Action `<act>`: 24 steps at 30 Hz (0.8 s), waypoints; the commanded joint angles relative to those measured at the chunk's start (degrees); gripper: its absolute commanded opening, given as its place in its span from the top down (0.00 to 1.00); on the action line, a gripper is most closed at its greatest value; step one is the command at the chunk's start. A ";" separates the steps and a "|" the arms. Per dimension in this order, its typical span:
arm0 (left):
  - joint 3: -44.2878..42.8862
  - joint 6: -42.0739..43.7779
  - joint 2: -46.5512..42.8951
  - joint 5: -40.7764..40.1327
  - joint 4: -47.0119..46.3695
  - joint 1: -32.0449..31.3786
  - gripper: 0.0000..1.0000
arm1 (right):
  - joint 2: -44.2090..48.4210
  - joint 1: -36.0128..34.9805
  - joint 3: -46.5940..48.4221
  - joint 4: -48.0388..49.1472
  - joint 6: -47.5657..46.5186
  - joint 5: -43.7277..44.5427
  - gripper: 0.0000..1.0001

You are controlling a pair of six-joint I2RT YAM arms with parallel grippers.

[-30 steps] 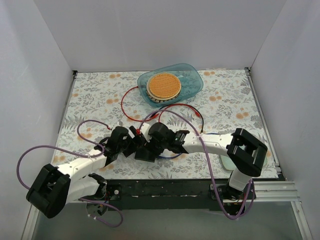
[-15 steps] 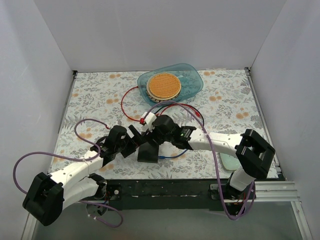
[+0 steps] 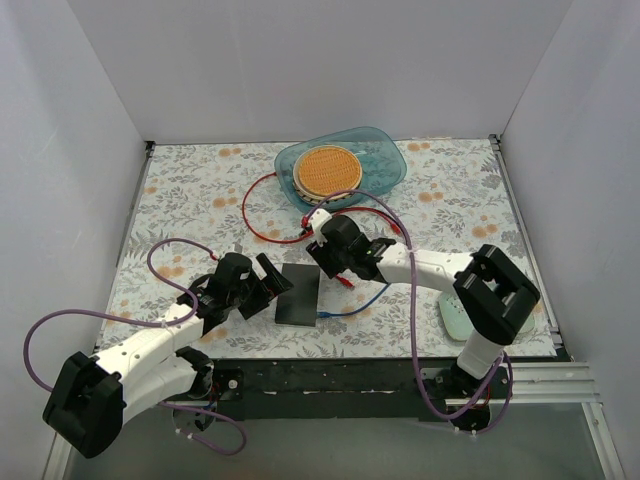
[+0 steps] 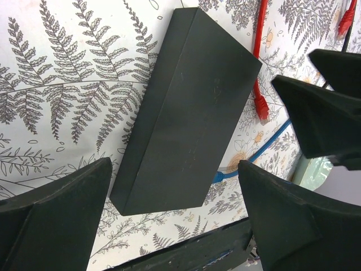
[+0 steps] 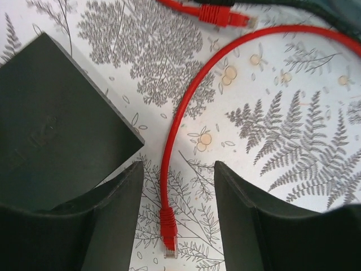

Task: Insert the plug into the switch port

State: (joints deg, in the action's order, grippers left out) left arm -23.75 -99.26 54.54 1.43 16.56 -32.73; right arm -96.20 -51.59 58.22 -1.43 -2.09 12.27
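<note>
The switch (image 3: 299, 295) is a flat black box lying on the patterned table; it also shows in the left wrist view (image 4: 189, 107) and the right wrist view (image 5: 51, 130). A red cable's plug (image 5: 168, 231) lies on the table just right of the switch, also seen from above (image 3: 347, 283) and in the left wrist view (image 4: 261, 107). My right gripper (image 5: 177, 220) is open, its fingers on either side of this plug without touching it; from above it (image 3: 338, 272) is at the switch's far right corner. My left gripper (image 4: 175, 226) is open and empty, just left of the switch (image 3: 272, 292).
A blue cable (image 3: 362, 300) runs from under the switch's right side. A second red plug (image 5: 225, 16) lies farther back. A blue tub (image 3: 385, 165) holding an orange disc stands at the back. A pale green pad (image 3: 453, 322) lies by the right arm's base.
The right gripper has moved away from the switch. It moved back and right to the red plug; the left one stayed about where it was. The switch now lies uncovered.
</note>
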 commanded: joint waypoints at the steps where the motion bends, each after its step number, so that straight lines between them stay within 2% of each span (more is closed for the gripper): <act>1: -1.04 0.91 -0.49 -0.64 0.06 0.30 0.05 | -2.32 0.18 -0.99 -1.12 0.33 0.03 0.41; 6: -0.33 0.56 0.03 0.50 -1.35 0.30 0.05 | -3.29 0.27 -2.49 -1.99 0.94 0.91 0.41; 9: -0.42 0.74 0.47 0.50 -1.62 0.39 0.05 | -3.81 0.44 -3.02 -2.70 0.94 1.26 0.50; 12: -0.60 0.91 0.74 0.50 -1.79 0.39 0.05 | -4.61 0.44 -2.84 -3.84 0.94 1.96 0.51; 15: -0.86 1.00 1.00 0.50 -1.79 0.39 0.05 | -4.96 0.44 -3.37 -4.02 0.51 1.35 0.65; 18: -1.12 1.26 1.00 0.41 -1.88 0.39 0.05 | -5.48 0.35 -3.55 -4.10 0.50 1.00 0.98; 24: -2.61 2.76 1.27 -0.20 -1.18 0.39 0.04 | -2.42 0.97 -4.16 -2.88 1.65 -1.37 0.99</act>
State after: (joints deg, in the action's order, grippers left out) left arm -23.75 -98.37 55.83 1.69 14.98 -32.69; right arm -99.94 -51.37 55.37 -3.46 -1.56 12.95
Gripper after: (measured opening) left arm 0.954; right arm 0.022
